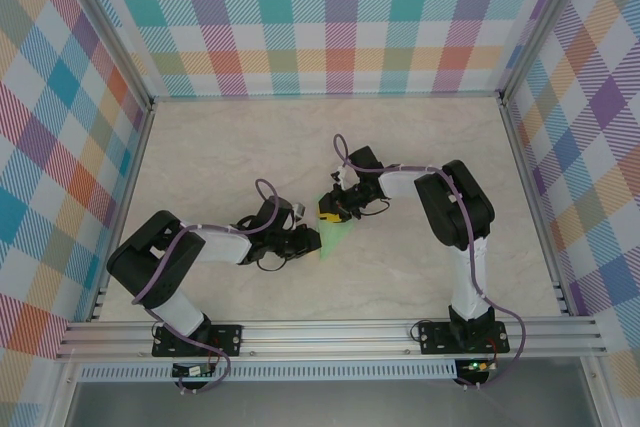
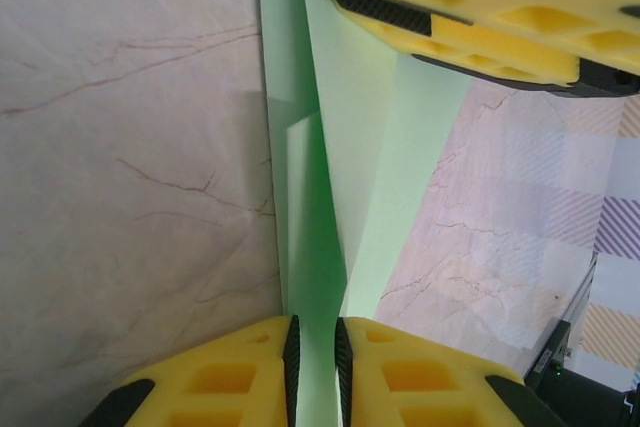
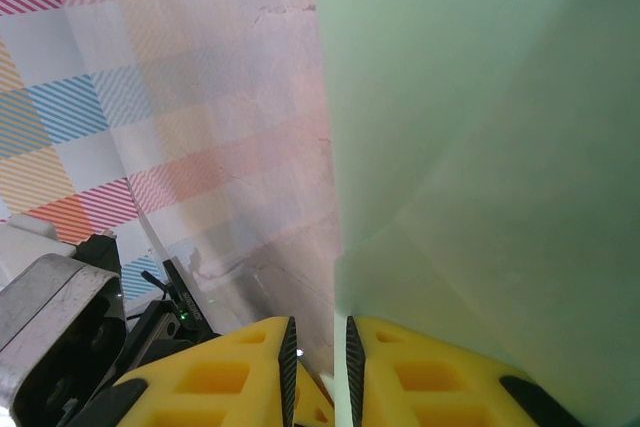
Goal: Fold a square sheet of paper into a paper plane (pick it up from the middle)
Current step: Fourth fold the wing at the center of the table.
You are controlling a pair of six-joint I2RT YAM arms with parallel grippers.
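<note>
The left pincer [image 2: 316,335] and right pincer [image 3: 320,335] have yellow, pocketed fingers [image 2: 220,387] faced with black ribbed pads [image 2: 291,357]; behind them, black-and-white arms [image 1: 200,247] trail purple cables [image 1: 265,187].

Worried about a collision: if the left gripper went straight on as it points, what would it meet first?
Probably the table top, just ahead under the paper plane that runs between the left gripper's jaws; depth is unclear.

Bright even light, faint shadows, blurred foreground
</note>
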